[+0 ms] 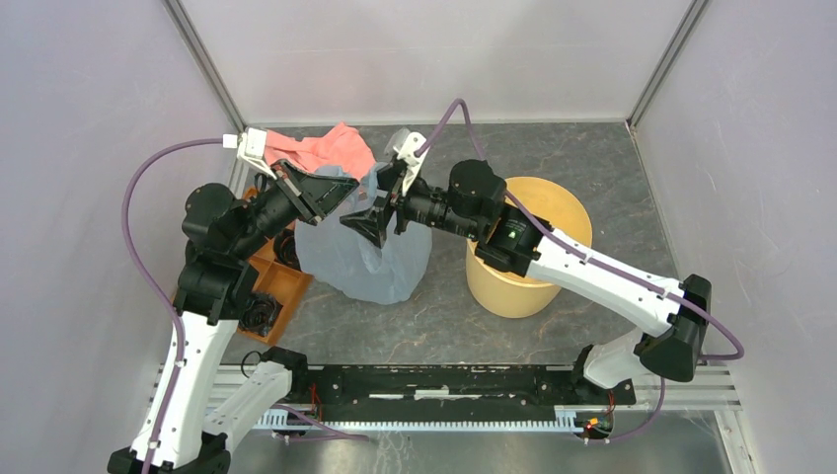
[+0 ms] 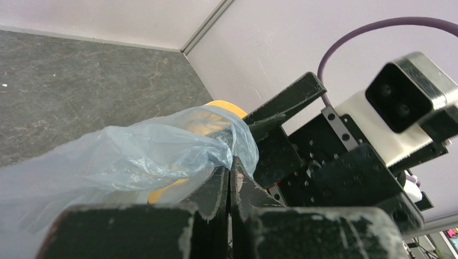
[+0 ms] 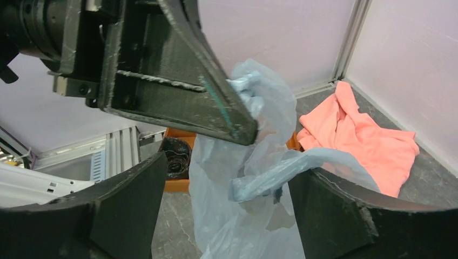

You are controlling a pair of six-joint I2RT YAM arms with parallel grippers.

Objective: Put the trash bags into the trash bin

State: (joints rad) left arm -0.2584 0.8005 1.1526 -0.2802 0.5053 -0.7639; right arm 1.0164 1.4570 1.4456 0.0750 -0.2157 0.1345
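Observation:
The pale blue-grey trash bag (image 1: 360,255) hangs from my left gripper (image 1: 347,194) down to the table, left of the bin. The left wrist view shows the left gripper (image 2: 231,162) shut on a bunched edge of the bag (image 2: 135,156). My right gripper (image 1: 381,203) is open just right of it. In the right wrist view its fingers (image 3: 228,167) stand wide apart around a twisted strand of the bag (image 3: 254,183), and the strand rests on the right finger (image 3: 335,210). The pale yellow trash bin (image 1: 503,291) stands upright under the right arm.
A salmon-pink cloth (image 1: 331,148) lies in the back left corner, behind the bag; it also shows in the right wrist view (image 3: 362,135). An orange compartmented tray (image 1: 286,281) with dark items sits at the left by the left arm. Enclosure walls close the back and sides.

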